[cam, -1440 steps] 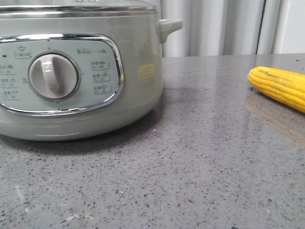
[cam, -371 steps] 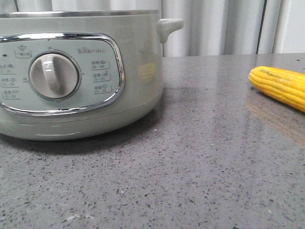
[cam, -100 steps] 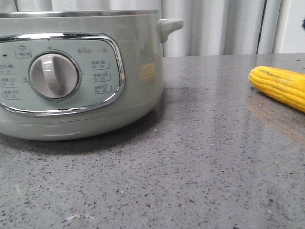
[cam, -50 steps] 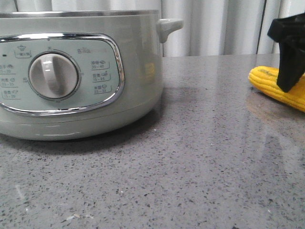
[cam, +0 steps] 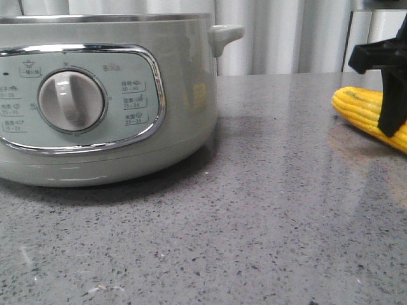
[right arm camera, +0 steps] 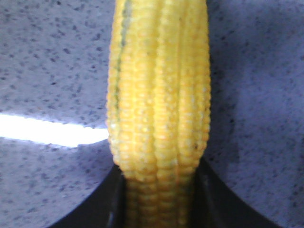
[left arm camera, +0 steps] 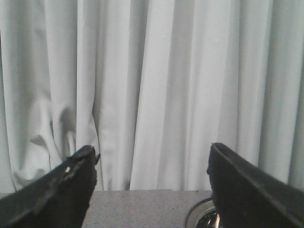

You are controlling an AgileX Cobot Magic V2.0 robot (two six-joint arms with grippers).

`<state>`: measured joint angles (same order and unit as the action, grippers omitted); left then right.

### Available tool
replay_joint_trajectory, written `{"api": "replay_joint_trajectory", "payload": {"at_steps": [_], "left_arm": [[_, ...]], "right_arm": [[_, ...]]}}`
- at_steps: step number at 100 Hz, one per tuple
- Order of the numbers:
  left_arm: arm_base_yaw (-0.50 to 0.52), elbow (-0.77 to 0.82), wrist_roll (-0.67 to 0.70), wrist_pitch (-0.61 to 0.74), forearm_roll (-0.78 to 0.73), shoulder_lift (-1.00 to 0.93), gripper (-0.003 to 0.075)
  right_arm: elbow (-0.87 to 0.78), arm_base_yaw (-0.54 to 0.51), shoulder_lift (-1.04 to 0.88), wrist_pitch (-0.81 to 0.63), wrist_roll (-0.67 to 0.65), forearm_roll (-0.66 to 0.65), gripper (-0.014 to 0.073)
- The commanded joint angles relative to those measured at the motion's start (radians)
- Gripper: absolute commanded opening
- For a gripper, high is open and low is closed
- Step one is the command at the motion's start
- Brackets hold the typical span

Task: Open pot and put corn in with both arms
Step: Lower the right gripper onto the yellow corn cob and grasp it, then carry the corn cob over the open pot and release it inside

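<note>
The pale green pot [cam: 184,76] stands at the left of the grey table, with its dial [cam: 71,100] facing me and no lid on its steel rim. The yellow corn [cam: 359,108] lies on the table at the right edge. My right gripper [right arm camera: 159,173] is down over the corn [right arm camera: 159,85]. Its black fingers [cam: 393,95] press against both sides of the cob, which still rests on the table. My left gripper [left arm camera: 152,148] is open and empty, raised and facing the curtain. It does not show in the front view.
A white curtain [cam: 286,35] hangs behind the table. The pot's side handle [cam: 226,33] sticks out to the right. A round steel-rimmed thing [left arm camera: 199,219] shows low in the left wrist view, partly hidden by a finger.
My right gripper has come into view from above and dropped onto the corn. The pot and corn have not moved. The lid seen on the pot in the earliest frame is gone.
</note>
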<state>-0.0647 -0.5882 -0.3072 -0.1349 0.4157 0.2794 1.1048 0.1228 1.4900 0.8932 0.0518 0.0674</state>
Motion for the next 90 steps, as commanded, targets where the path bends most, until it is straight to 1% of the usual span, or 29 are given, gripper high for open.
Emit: {"api": "replay_joint_trajectory", "payload": {"at_steps": [1,15,26,38,47,58,69,90], "left_arm": [[-0.018,-0.031,0.002,0.069,0.011,0.009,0.0457],[-0.034,-0.031,0.002,0.069,0.011,0.009,0.0457],[-0.038,-0.031,0.002,0.067,0.011,0.009,0.0453],[-0.040,-0.031,0.002,0.057,0.011,0.009,0.0422],[-0.045,-0.031,0.002,0.056,0.011,0.009,0.0407],[-0.050,-0.031,0.002,0.056,0.011,0.009,0.0406],[-0.050,-0.031,0.002,0.055,0.011,0.009,0.0406],[-0.050,-0.031,0.002,0.054,0.011,0.009,0.0406]], "right_arm": [[0.065,0.016,-0.085,-0.020,0.011,0.050,-0.0004],[0.209,0.096,-0.158,-0.022,0.011,0.090,-0.0004],[0.364,0.198,-0.165,-0.022,0.011,0.092,-0.0004],[0.502,0.325,-0.128,-0.041,0.011,0.094,-0.0003],[0.566,0.404,-0.076,-0.052,0.011,0.094,-0.0003],[0.607,0.469,0.000,-0.065,0.011,0.094,-0.0003],[0.621,0.506,0.081,-0.091,0.011,0.102,-0.0003],[0.639,0.534,0.181,-0.135,0.011,0.142,-0.0001]]}}
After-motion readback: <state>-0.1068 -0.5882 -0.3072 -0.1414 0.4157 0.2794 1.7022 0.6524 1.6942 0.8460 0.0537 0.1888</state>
